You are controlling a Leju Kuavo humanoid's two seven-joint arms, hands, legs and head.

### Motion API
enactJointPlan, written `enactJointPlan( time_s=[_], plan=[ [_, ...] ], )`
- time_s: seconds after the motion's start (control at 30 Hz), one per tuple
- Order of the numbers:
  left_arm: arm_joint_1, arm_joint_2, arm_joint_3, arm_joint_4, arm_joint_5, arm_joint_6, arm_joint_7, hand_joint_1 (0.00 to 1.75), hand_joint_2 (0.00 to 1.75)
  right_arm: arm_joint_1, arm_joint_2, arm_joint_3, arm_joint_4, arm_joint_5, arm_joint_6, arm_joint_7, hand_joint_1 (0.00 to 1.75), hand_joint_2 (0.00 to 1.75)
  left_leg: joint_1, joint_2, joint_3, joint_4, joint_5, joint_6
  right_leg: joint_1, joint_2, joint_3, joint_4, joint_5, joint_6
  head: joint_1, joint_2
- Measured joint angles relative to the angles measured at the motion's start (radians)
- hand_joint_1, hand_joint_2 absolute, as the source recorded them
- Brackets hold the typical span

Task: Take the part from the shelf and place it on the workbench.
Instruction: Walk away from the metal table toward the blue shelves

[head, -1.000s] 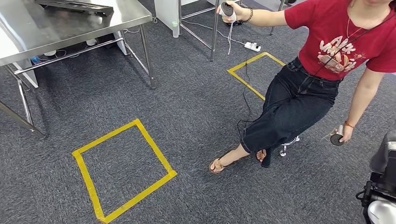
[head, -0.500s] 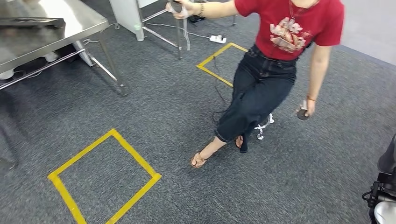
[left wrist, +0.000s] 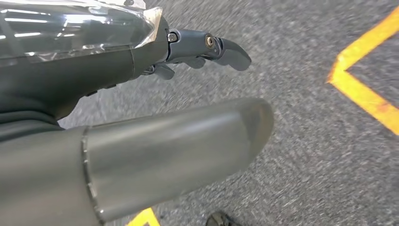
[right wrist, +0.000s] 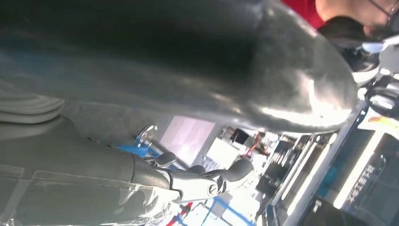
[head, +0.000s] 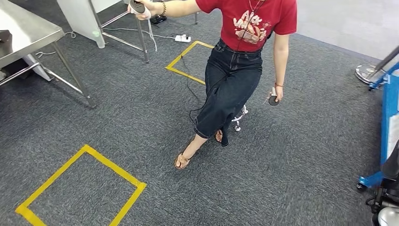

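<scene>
Down at both wrists, grey left hand (left wrist: 207, 49) & grey right hand (right wrist: 207, 181) are hanging, fingers loosely apart, holding nothing. At 9 o'clock, yellow tape square (head: 80, 188); at 12, seated person in red shirt (head: 235, 70); at 3, blue metal frame (head: 388, 122). Part isn't showing, so weight & grip pt can't be judged.

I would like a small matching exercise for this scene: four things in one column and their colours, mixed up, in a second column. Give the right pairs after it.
Things:
1. person's T-shirt
2. tape square on the carpet
3. power strip on the floor
4. frame at the right edge

Colours:
A. white
B. blue
C. red
D. yellow

Pairs: 1-C, 2-D, 3-A, 4-B
</scene>
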State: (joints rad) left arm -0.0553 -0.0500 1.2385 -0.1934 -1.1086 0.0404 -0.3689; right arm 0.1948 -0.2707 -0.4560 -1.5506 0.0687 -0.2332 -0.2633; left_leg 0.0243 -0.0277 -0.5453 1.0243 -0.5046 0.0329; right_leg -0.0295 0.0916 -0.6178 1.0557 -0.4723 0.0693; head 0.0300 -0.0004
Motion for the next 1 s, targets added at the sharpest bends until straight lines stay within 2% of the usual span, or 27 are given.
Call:
enactJointPlan(
  time_s=[0.07,0.13,0.17,0.2,0.23,0.27,0.3,0.33,0.37,0.4,0.43,0.47,0.5,0.57,0.6,0.63,0.67,0.7,0.73,0.8,0.83,0.87,0.93,0.97,1.0],
  plan=[
    [0.001,0.002,-0.002,0.0,0.0,0.0,0.0,0.0,0.0,-0.007,0.0,-0.001,0.0,0.0,0.002,-0.001,0.0,0.0,-0.002,0.029,-0.002,-0.003,0.003,0.009,0.003,-0.059,-0.057,0.117,-0.053,-0.005,0.003,0.0],
    [0.003,0.003,-0.002,0.0,0.0,0.0,0.0,0.0,0.0,-0.011,0.0,0.0,0.002,0.0,0.003,-0.001,0.0,0.0,-0.006,0.059,-0.005,-0.003,0.003,0.011,0.001,-0.077,-0.108,0.231,-0.093,-0.002,0.004,0.0],
    [0.003,0.003,-0.002,0.0,0.0,0.0,0.001,0.0,0.0,-0.012,0.0,0.0,0.002,0.0,0.003,-0.001,0.0,0.0,-0.006,0.073,-0.006,-0.003,0.003,0.011,-0.001,-0.082,-0.109,0.241,-0.092,0.004,0.004,0.0],
    [0.003,0.003,-0.002,0.0,0.0,0.0,0.001,0.0,0.0,-0.013,0.0,0.001,0.004,0.0,0.003,-0.001,0.0,0.0,-0.006,0.086,-0.005,-0.003,0.002,0.01,-0.003,-0.088,-0.087,0.207,-0.078,0.014,0.004,0.0],
    [0.002,0.003,-0.002,0.0,0.0,0.0,0.002,0.0,0.0,-0.015,-0.001,0.001,0.005,0.0,0.004,-0.001,0.0,0.0,-0.005,0.099,-0.003,-0.002,0.002,0.009,-0.004,-0.101,-0.048,0.142,-0.056,0.023,0.004,0.0],
    [0.002,0.004,-0.003,0.0,-0.001,-0.001,0.003,0.0,0.0,-0.018,-0.001,0.001,0.006,0.0,0.004,-0.001,0.0,0.0,-0.006,0.11,0.0,-0.002,0.0,0.005,-0.004,-0.125,-0.006,0.069,-0.035,0.029,0.005,0.0],
    [0.001,0.004,-0.003,0.0,-0.001,-0.001,0.004,0.0,0.0,-0.022,-0.002,0.001,0.007,0.0,0.004,-0.001,0.0,0.0,-0.008,0.121,0.003,-0.001,-0.003,-0.001,-0.001,-0.145,0.029,0.01,-0.018,0.028,0.004,0.0],
    [0.001,0.005,-0.003,0.0,-0.002,-0.001,0.005,0.0,0.0,-0.024,-0.002,0.001,0.008,-0.001,0.004,-0.001,0.0,0.0,-0.011,0.13,0.007,-0.001,-0.005,-0.008,0.002,-0.157,0.05,-0.024,-0.009,0.022,0.003,0.0],
    [0.0,0.006,-0.003,0.0,-0.002,-0.001,0.006,0.0,0.0,-0.025,-0.003,0.002,0.009,-0.002,0.004,-0.002,0.0,0.0,-0.013,0.14,0.011,-0.002,-0.007,-0.014,0.006,-0.16,0.054,-0.036,-0.005,0.012,0.002,0.0],
    [-0.001,0.005,-0.003,0.0,-0.002,-0.001,0.007,0.0,0.0,-0.025,-0.003,0.001,0.01,-0.002,0.004,-0.002,0.0,0.0,-0.014,0.15,0.015,-0.005,-0.008,-0.02,0.009,-0.146,0.052,-0.036,-0.002,0.002,0.0,0.0],
    [-0.003,0.004,-0.004,0.0,-0.002,-0.001,0.008,0.0,0.0,-0.024,-0.004,0.001,0.01,-0.003,0.004,-0.002,0.0,0.0,-0.011,0.153,0.017,-0.006,-0.009,-0.027,0.006,-0.135,0.049,-0.037,0.0,-0.007,-0.001,0.0],
    [-0.004,0.004,-0.004,0.0,-0.002,-0.001,0.009,0.0,0.0,-0.025,-0.006,0.001,0.011,-0.003,0.004,-0.003,0.0,0.0,-0.009,0.139,0.016,0.001,-0.017,-0.032,0.002,-0.123,0.048,-0.039,0.003,-0.015,-0.001,0.0],
    [-0.005,0.004,-0.004,0.0,-0.002,-0.001,0.009,0.0,0.0,-0.026,-0.007,0.0,0.011,-0.003,0.004,-0.004,0.0,0.0,-0.006,0.113,0.009,0.02,-0.035,-0.036,-0.003,-0.113,0.048,-0.041,0.006,-0.024,-0.002,0.0],
    [-0.003,0.004,-0.005,0.0,0.0,-0.001,0.009,0.0,0.0,-0.029,-0.008,0.002,0.011,-0.004,0.004,-0.005,0.0,0.0,-0.004,0.048,-0.04,0.127,-0.101,-0.038,-0.005,-0.093,0.046,-0.042,0.011,-0.039,-0.005,0.0],
    [-0.002,0.004,-0.005,0.0,0.0,-0.001,0.009,0.0,0.0,-0.03,-0.007,0.004,0.012,-0.004,0.004,-0.005,0.0,0.0,-0.005,0.033,-0.074,0.198,-0.134,-0.036,-0.003,-0.081,0.044,-0.042,0.013,-0.044,-0.006,0.0],
    [0.0,0.004,-0.005,0.0,0.002,-0.001,0.01,0.0,0.0,-0.031,-0.007,0.005,0.014,-0.004,0.004,-0.005,0.0,0.0,-0.005,0.026,-0.103,0.257,-0.155,-0.035,0.0,-0.068,0.042,-0.042,0.014,-0.046,-0.006,0.0],
    [0.001,0.004,-0.005,0.0,0.003,-0.001,0.01,0.0,0.0,-0.031,-0.007,0.006,0.016,-0.004,0.004,-0.005,0.0,0.0,-0.005,0.024,-0.118,0.284,-0.155,-0.034,0.003,-0.055,0.041,-0.041,0.014,-0.047,-0.007,0.0],
    [0.002,0.003,-0.005,0.0,0.004,-0.001,0.01,0.0,0.0,-0.032,-0.008,0.006,0.019,-0.005,0.004,-0.005,0.0,0.0,-0.005,0.022,-0.112,0.267,-0.133,-0.031,0.004,-0.041,0.042,-0.041,0.015,-0.048,-0.006,0.0],
    [0.002,0.003,-0.005,0.0,0.006,-0.001,0.01,0.0,0.0,-0.032,-0.009,0.007,0.022,-0.005,0.004,-0.005,0.0,0.0,-0.005,0.016,-0.087,0.213,-0.096,-0.028,0.005,-0.027,0.044,-0.041,0.015,-0.047,-0.006,0.0],
    [0.002,0.004,-0.005,0.0,0.008,-0.001,0.01,0.0,0.0,-0.036,-0.01,0.008,0.025,-0.006,0.003,-0.005,0.0,0.0,-0.002,-0.025,-0.025,0.077,-0.03,-0.02,0.008,-0.001,0.045,-0.038,0.015,-0.044,-0.006,0.0],
    [0.002,0.004,-0.005,0.0,0.008,-0.001,0.01,0.0,0.0,-0.04,-0.011,0.009,0.026,-0.006,0.003,-0.006,0.0,0.0,-0.003,-0.041,-0.005,0.033,-0.015,-0.018,0.01,0.011,0.042,-0.036,0.016,-0.04,-0.005,0.0],
    [0.001,0.004,-0.006,0.0,0.009,-0.001,0.01,0.0,0.0,-0.043,-0.012,0.01,0.026,-0.005,0.003,-0.006,0.0,0.0,-0.005,-0.049,0.004,0.013,-0.012,-0.015,0.011,0.022,0.038,-0.036,0.018,-0.035,-0.005,0.0],
    [-0.001,0.003,-0.006,0.0,0.009,0.0,0.01,0.0,0.0,-0.045,-0.014,0.011,0.028,-0.005,0.003,-0.007,0.0,0.0,-0.009,-0.027,0.006,0.005,-0.01,-0.006,0.009,0.043,0.028,-0.038,0.024,-0.02,-0.005,0.0],
    [-0.002,0.003,-0.006,0.0,0.009,0.0,0.01,0.0,0.0,-0.044,-0.016,0.011,0.028,-0.005,0.002,-0.007,0.0,0.0,-0.01,-0.014,0.007,0.001,-0.006,0.002,0.009,0.033,0.02,-0.032,0.023,-0.016,-0.005,0.0],
    [-0.004,0.002,-0.006,0.0,0.008,-0.001,0.01,0.0,0.0,-0.044,-0.017,0.011,0.029,-0.005,0.001,-0.007,0.0,0.0,-0.01,-0.001,0.008,-0.004,-0.001,0.01,0.01,0.009,0.006,-0.011,0.014,-0.015,-0.003,0.0]
  ],
)
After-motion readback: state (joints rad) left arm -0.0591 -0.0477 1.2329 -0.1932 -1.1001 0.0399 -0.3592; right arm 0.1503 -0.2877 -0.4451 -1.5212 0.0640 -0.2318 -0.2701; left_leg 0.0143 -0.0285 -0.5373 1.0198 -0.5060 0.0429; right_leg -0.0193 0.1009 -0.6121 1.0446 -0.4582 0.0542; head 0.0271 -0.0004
